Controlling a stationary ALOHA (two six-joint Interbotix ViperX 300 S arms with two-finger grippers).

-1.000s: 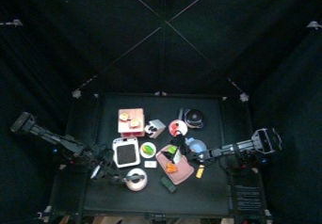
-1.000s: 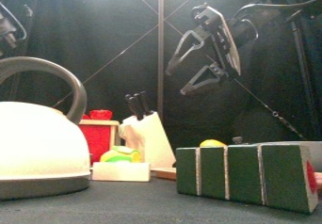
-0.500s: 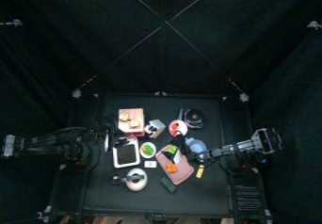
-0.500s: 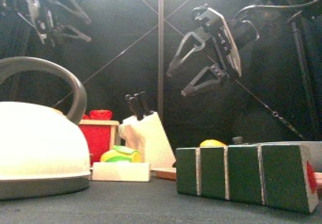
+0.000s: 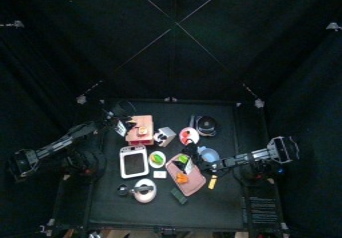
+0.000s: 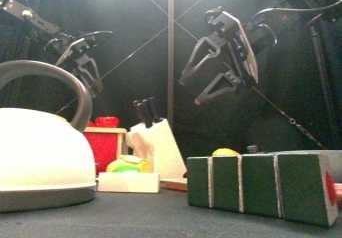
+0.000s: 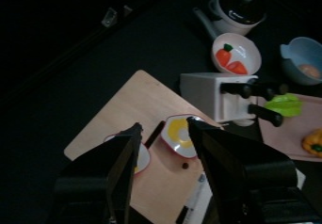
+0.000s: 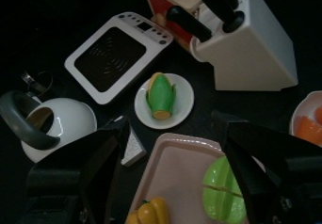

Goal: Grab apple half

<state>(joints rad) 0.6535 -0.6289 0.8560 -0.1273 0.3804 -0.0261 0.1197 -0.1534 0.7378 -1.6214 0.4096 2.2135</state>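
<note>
Above the wooden cutting board [image 7: 120,138], the left gripper [image 7: 176,148] hangs with jaws apart, over one apple half [image 7: 180,136] lying there. The right gripper [image 8: 176,162], also spread open, hovers above one pink tray [image 8: 189,176] near one knife block [image 8: 246,40].

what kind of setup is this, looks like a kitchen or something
Probably a mock kitchen staged for robot practice, not a real one. A white kettle, a knife block and a wooden cutting board carrying an apple half crowd one small black table, penned in by black curtains, with two arms above.
</note>
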